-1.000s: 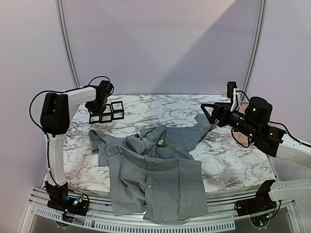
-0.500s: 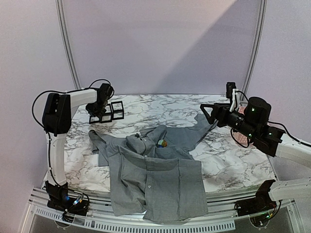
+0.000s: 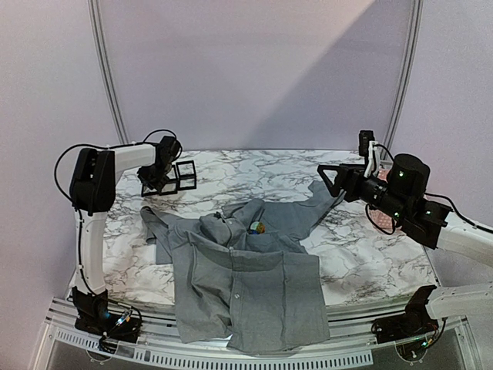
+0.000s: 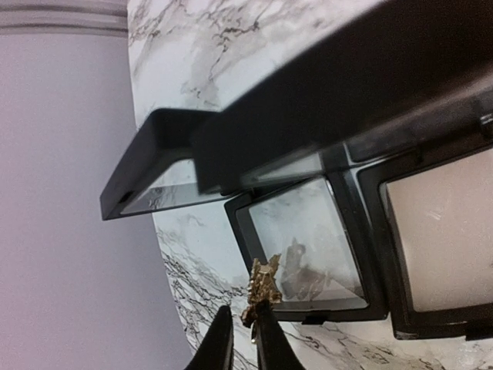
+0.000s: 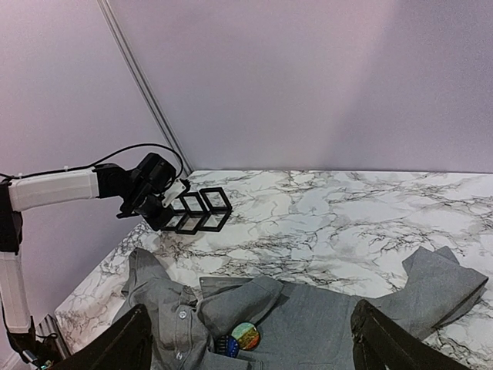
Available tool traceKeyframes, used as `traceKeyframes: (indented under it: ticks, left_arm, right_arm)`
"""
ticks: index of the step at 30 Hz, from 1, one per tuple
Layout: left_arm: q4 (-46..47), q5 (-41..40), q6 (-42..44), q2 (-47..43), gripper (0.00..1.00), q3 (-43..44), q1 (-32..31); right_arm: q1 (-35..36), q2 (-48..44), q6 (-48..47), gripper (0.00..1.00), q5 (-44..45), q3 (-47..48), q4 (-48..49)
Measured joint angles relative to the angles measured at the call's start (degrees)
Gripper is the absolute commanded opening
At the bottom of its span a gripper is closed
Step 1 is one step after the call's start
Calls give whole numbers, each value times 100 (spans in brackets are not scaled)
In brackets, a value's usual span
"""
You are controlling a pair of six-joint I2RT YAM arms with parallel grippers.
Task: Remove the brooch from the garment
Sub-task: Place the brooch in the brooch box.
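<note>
Left pincer (image 4: 242,327): at the tabletop's (image 3: 370,262) far left corner, over the boxes. Only its two tips show, a thin gap between them. Whether it is pinching anything, I cannot tell.
Gold brooch (image 4: 262,287): at one tip, blurred.
Black boxes (image 4: 308,254): square, with clear panes, partly cut off by the frame edge.
Grey shirt (image 3: 254,285): spread mid-tabletop, hem over the near edge.
Round multicoloured brooch (image 3: 257,227): on the shirt below the collar, its pin hidden.
Right pincer (image 3: 333,182): spread wide, empty, near the sleeve end.
</note>
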Motion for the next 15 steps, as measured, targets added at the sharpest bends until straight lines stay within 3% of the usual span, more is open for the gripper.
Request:
traceKeyframes:
  ticks: [15]
  left_arm:
    - [0, 308, -149, 15, 37, 0, 0]
  right_arm:
    - [0, 2, 35, 88, -2, -70, 9]
